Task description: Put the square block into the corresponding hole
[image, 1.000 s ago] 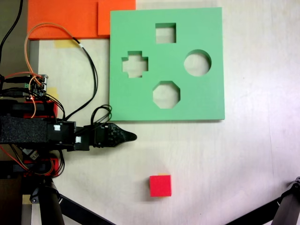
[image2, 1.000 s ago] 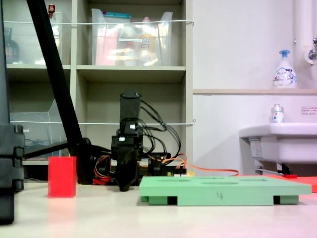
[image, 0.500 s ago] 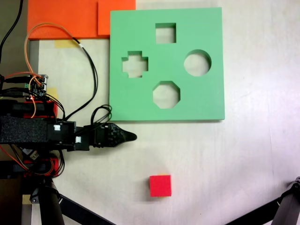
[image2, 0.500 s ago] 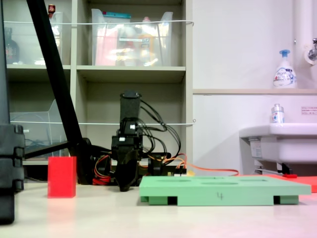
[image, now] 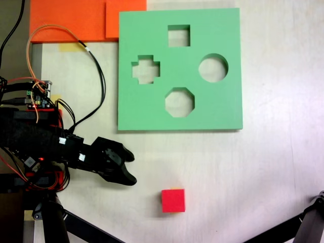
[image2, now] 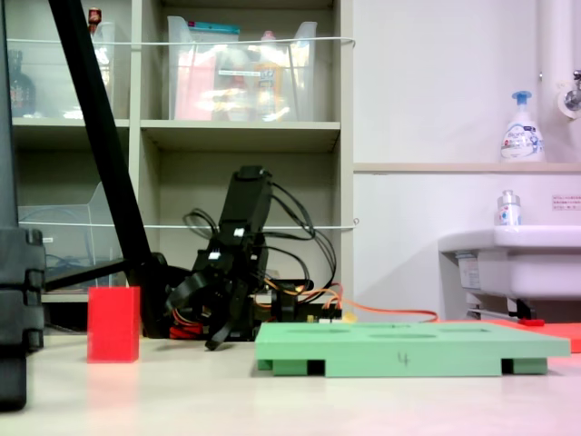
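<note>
Red square block (image: 173, 200) on the pale table (image: 268, 167), resting flat near the first exterior view's lower middle, well apart from the green foam board (image: 223, 106). Square hole (image: 178, 35) near the board's far edge in that view, with a cross cutout (image: 146, 69), round cutout (image: 212, 68) and octagonal cutout (image: 179, 102) around it (all four showing bare table). Black claw (image: 129, 168) with jaws spread apart, gripping nothing, angled toward the block but short of it, between board and block. In the second exterior view, claw (image2: 201, 313) tilted down just above the table, block (image2: 113, 324) upright to its left, board (image2: 408, 349) to its right. Orange foam sheets (image: 76, 19) touching the board's corner.
</note>
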